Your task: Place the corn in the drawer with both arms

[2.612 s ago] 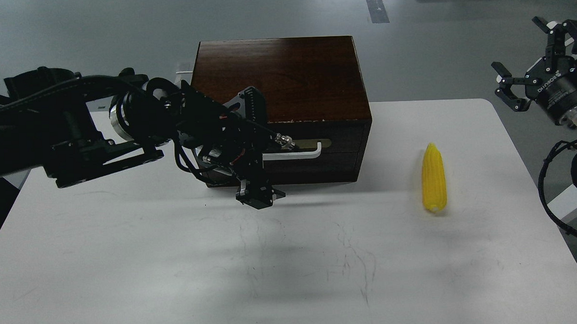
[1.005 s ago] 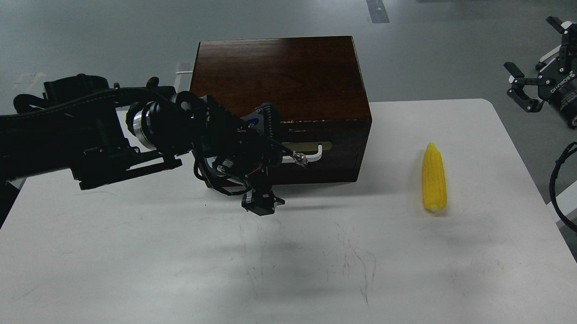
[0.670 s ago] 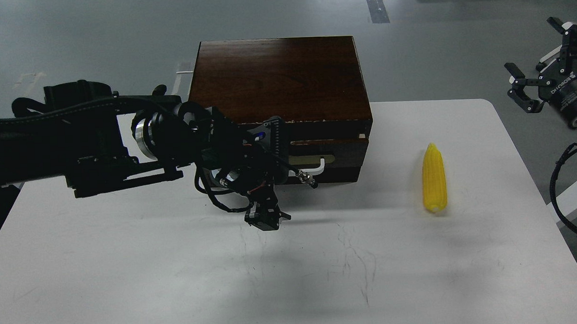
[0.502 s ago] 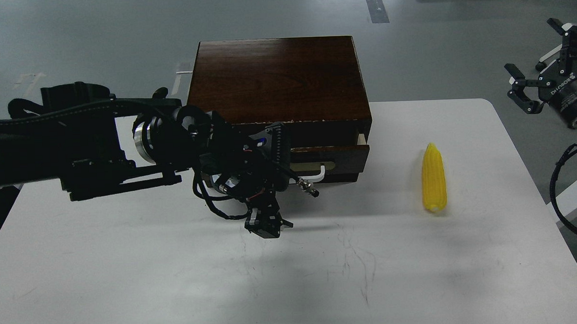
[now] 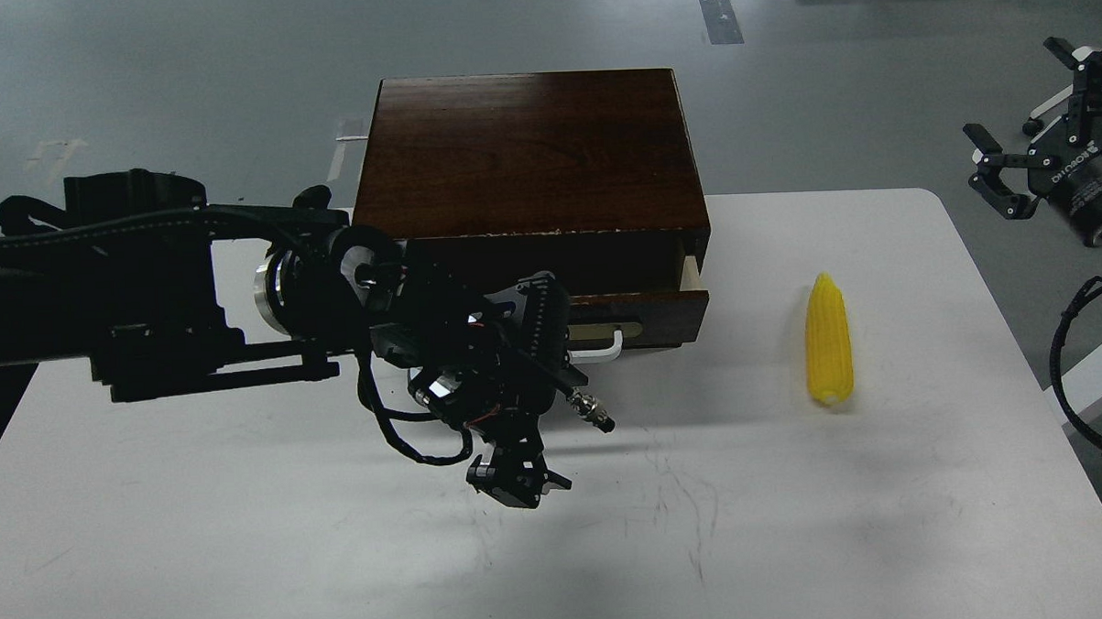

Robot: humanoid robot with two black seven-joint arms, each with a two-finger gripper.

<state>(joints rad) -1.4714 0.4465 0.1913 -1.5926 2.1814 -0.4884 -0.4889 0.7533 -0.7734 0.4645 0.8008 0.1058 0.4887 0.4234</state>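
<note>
A: On the white table (image 5: 247,540), how many things are there?

B: Two. One dark brown wooden box (image 5: 527,155) at the far middle, and one corn (image 5: 828,352) to its right, well apart from it. Also two black arms, one from each side.

A: And the drawer?

B: One drawer (image 5: 647,308) shows, part way out of the box front, with a pale inner side at its right end and a white bar handle (image 5: 603,344) on a brass plate.

A: What does the corn look like?

B: Bright yellow, ribbed lengthwise, with its tapered tip pointing far and its blunt end near. It lies flat on the table, with nothing touching it.

A: The grippers?

B: The left gripper (image 5: 518,471) hangs in front of the drawer's left part; its dark fingers overlap, so I cannot tell if they grip anything. The right gripper (image 5: 1040,150) is off the table's far right edge, fingers spread and holding nothing.
</note>
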